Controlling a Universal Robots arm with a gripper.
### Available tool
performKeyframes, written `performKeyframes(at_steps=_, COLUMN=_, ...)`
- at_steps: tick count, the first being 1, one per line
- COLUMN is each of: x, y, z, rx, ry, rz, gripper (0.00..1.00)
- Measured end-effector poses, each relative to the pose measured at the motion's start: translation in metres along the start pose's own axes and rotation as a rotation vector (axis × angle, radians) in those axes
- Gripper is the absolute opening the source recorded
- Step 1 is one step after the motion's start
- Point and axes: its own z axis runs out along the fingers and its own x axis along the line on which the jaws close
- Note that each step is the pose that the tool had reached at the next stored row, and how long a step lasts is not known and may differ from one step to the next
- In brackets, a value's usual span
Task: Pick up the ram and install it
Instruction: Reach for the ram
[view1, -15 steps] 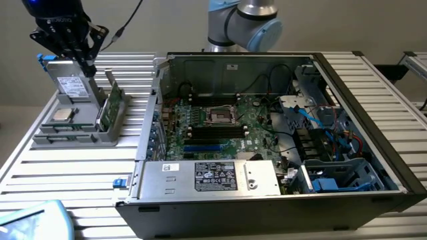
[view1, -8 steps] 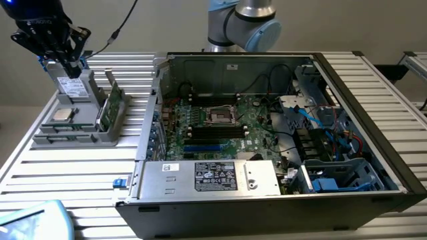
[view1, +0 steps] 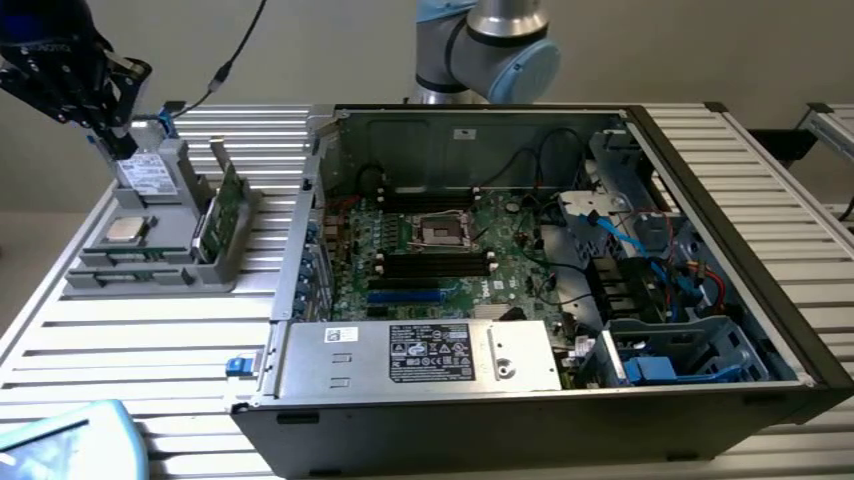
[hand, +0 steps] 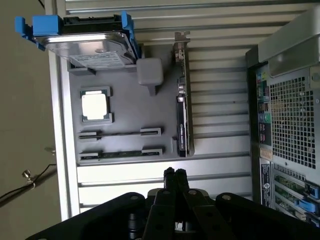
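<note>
Wrist view, read outward from the tool. The gripper (hand: 175, 173) has its two fingers pressed together with nothing between them. It hangs in the air, touching no part, and its tips show against the ribbed metal table (hand: 115, 186) just short of the tray's edge. Nearest ahead of the tips, the grey parts tray (hand: 125, 90) carries two long holders side by side. The ram (hand: 121, 153) lies on edge in the holder closer to the tool, a thin dark-green strip between grey end clips, untouched. Beyond the holders, the square silver processor (hand: 96, 106) sits in its recess. To one side of these, a green expansion card (hand: 182, 115) stands upright on edge. Farthest on the tray rests the hard drive (hand: 87, 42), with blue side rails. Exterior view: well apart from the gripper, toward that view's right, the open computer case (view1: 534, 430) shows the motherboard (view1: 507, 235) and its black memory slots (view1: 427, 262).
</note>
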Motion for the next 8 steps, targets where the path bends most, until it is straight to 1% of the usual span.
performKeyframes(at_steps=2, x=0.005, y=-0.0004, z=0.0008, rx=0.0001, ry=0.0008, rz=0.000, gripper=0.11)
performKeyframes(at_steps=6, x=0.021, y=-0.0016, z=0.0023, rx=0.0001, ry=0.0009, rz=0.000, gripper=0.11)
performKeyframes(at_steps=8, x=0.028, y=-0.0021, z=0.0027, rx=0.0001, ry=0.0020, rz=0.000, gripper=0.11)
